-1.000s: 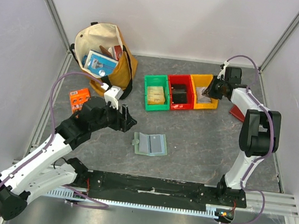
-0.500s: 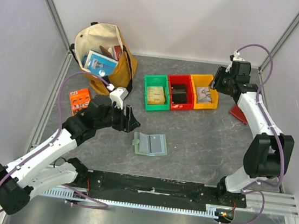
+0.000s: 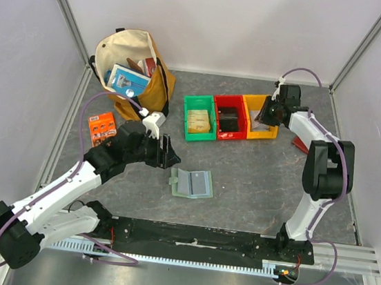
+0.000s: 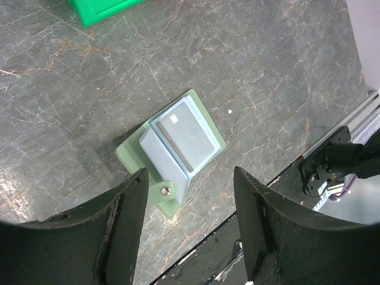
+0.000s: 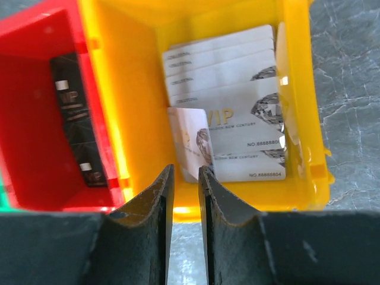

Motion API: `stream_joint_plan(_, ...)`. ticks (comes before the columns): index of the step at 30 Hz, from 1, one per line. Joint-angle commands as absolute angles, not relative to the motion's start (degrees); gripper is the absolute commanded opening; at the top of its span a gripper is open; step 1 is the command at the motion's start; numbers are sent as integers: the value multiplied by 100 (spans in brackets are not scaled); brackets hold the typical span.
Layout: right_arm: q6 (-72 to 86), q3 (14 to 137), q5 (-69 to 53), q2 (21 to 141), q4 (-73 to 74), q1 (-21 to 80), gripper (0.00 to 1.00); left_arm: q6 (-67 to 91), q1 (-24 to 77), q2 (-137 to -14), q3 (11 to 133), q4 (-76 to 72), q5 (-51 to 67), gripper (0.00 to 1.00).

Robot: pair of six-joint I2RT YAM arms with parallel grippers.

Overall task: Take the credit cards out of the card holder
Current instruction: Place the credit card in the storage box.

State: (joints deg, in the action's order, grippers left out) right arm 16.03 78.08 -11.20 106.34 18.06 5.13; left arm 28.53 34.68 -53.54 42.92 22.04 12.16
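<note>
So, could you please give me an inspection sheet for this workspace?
Surface: grey marbled table.
Job's things: card holder lies open, a card in its pocket; pale cards in the yellow bin.
Clutter: tote bag, orange packet, green bin, red bin.
Grippers: left gripper open near the card holder; right gripper narrowly open over the yellow bin.
Cables: purple cables looped, no snag seen.
Surroundings: white walls.

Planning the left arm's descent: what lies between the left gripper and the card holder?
Only bare grey table lies between the left gripper and the opened card holder; the top external view shows the gap, and the left wrist view agrees.
</note>
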Motion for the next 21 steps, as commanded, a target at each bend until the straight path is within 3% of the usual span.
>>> stream_joint_plan(1,1547,8104,-687,10977,1670,440,29,3085,3498,-5449,4465,1934,1301,65)
stream_joint_plan(10,1564,8200,-527,10908,1810,413,30,3164,3524,-5669,4447,1811,1389,65)
stream_joint_plan(21,2038,7059,-694,9055,1556,1010,43,3410,3735,-6108,4473,1521,1345,64)
